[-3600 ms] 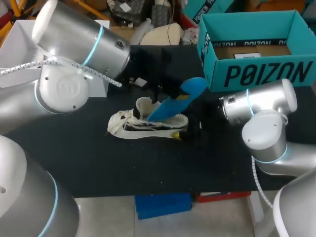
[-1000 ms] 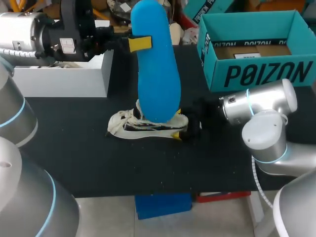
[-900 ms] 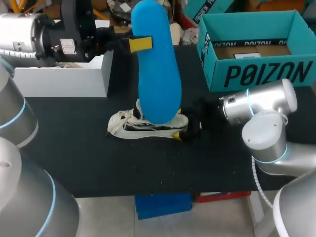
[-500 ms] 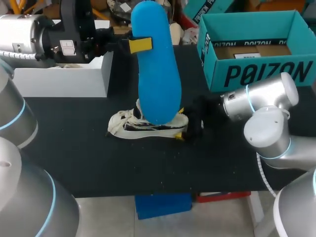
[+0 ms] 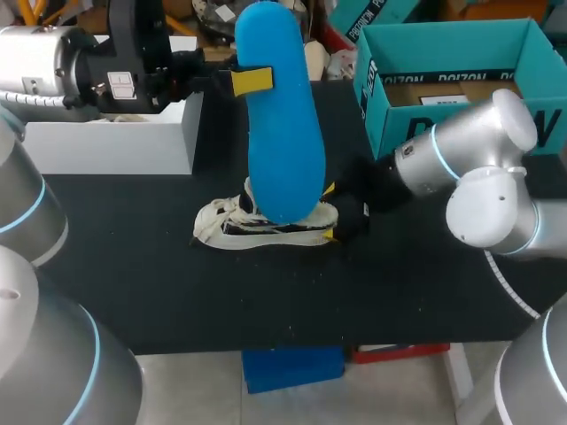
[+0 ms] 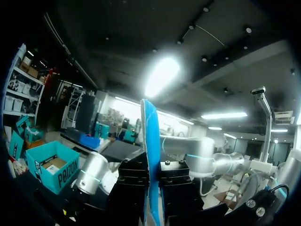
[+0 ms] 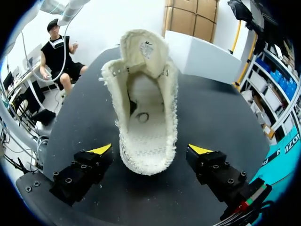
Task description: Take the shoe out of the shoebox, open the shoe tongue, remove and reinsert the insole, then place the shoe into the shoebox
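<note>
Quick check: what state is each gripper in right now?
Left gripper: shut on the blue insole, held upright.
Right gripper: open, fingers either side of the shoe, not touching.

Head view: the blue insole [image 5: 282,133] covers the white shoe's [image 5: 220,227] midsection, and the right arm [image 5: 461,159] masks most of the teal shoebox's [image 5: 376,102] front wall. Left wrist view: insole edge-on, its lower end cut off, left gripper's [image 5: 252,80] yellow tips hidden
</note>
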You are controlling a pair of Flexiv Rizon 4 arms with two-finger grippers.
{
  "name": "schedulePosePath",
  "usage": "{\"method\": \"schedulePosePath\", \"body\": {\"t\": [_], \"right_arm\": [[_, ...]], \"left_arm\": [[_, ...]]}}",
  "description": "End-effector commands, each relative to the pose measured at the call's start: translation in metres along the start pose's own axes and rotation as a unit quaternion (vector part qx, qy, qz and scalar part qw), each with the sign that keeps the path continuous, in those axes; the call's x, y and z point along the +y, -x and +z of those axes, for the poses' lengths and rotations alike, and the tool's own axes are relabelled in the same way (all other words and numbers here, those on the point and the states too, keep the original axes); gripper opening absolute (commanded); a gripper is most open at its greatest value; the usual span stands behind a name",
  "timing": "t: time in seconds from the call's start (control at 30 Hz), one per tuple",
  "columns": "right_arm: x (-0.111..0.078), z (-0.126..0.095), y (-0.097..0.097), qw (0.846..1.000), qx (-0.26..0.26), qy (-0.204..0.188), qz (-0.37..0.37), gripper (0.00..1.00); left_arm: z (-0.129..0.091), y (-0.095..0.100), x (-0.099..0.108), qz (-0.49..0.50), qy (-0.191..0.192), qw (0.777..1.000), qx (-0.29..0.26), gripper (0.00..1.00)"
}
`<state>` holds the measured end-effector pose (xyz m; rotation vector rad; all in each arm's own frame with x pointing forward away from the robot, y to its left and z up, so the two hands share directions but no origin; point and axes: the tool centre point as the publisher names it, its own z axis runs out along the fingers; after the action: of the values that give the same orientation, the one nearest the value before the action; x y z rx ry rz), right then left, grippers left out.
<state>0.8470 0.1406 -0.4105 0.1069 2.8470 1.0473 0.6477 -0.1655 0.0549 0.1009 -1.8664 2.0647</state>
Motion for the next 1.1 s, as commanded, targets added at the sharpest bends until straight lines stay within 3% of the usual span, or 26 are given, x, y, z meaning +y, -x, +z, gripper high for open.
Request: {"method": "schedulePosePath", "body": {"t": [0.03, 0.33, 0.63, 0.77, 1.1], "right_arm": [[0.012, -0.007, 0.004, 0.981, 0.018, -0.192, -0.016, 1.0], [0.022, -0.004, 0.005, 0.952, 0.037, -0.301, -0.032, 1.0], [0.025, 0.008, -0.001, 0.927, 0.031, -0.371, -0.038, 1.0], [0.028, 0.015, -0.008, 0.919, 0.032, -0.389, -0.043, 1.0], [0.026, 0.026, -0.017, 0.92, 0.032, -0.39, -0.038, 1.0]], "left_arm": [[0.001, 0.0, 0.001, 0.001, -0.001, 1.0, -0.002, 0.0], [0.001, 0.0, 0.001, 0.001, -0.001, 1.0, -0.002, 0.0], [0.001, 0.0, 0.001, 0.001, -0.001, 1.0, -0.002, 0.0], [0.001, 0.0, 0.001, 0.001, -0.001, 1.0, -0.002, 0.0], [0.001, 0.0, 0.001, 0.001, -0.001, 1.0, -0.002, 0.0]]}}
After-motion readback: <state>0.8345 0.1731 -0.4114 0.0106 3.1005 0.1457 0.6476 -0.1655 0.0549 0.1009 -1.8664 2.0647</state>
